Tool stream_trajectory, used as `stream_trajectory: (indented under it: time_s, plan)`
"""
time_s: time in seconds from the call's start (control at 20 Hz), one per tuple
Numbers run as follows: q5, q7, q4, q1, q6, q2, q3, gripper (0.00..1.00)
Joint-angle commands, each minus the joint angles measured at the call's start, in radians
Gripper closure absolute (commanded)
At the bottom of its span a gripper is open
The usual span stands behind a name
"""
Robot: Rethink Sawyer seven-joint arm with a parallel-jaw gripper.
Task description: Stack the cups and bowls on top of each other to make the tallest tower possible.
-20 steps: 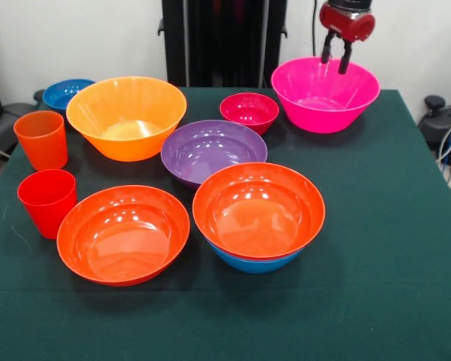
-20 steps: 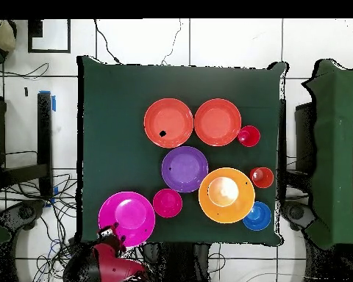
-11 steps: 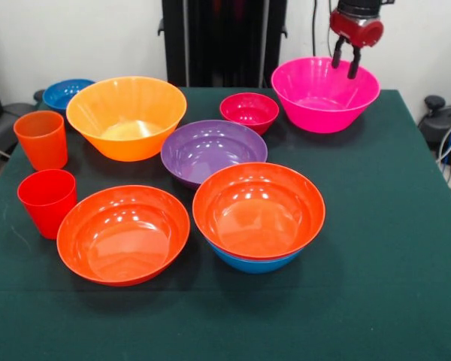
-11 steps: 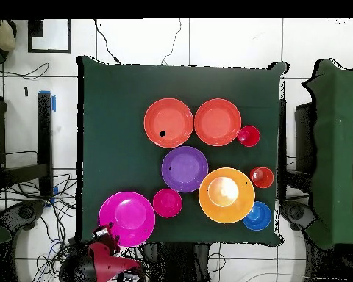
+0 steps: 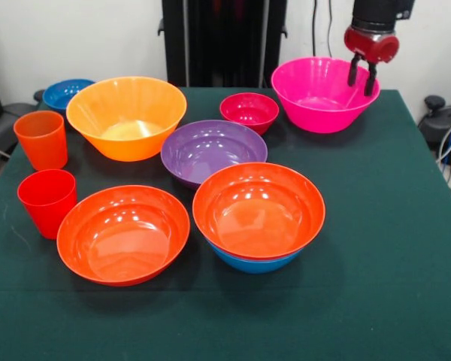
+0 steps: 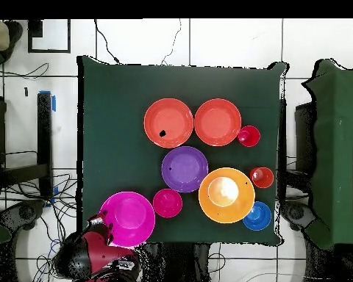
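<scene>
While the overhead view is showing only a red-orange bowl (image 6: 168,123) there, the front view is revealing the medium blue bowl (image 5: 257,262) nested beneath it, the tower (image 5: 258,216) sitting near the green table's (image 5: 376,248) front. Farther right, the gripper (image 5: 361,77), fingers slightly spread and empty, is shifting rightward from a second ago, now hanging at the glossy large pink bowl's (image 5: 323,94) right rim.
</scene>
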Motion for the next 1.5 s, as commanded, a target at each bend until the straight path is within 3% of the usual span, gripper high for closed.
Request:
stream_trajectory:
  time_s: [0.05, 0.2, 0.85, 1.2, 1.5]
  plan:
    - [0.091, 0.266, -0.143, 0.023, -0.044, 0.051, 0.106, 0.0]
    - [0.129, 0.265, -0.156, 0.041, -0.032, 0.044, 0.101, 0.0]
    - [0.106, 0.241, -0.192, 0.022, -0.052, 0.071, 0.09, 0.0]
    - [0.121, 0.186, -0.058, 0.039, 0.127, -0.144, 0.045, 0.0]
    - [0.125, 0.131, -0.019, 0.053, 0.27, -0.27, -0.014, 0.0]
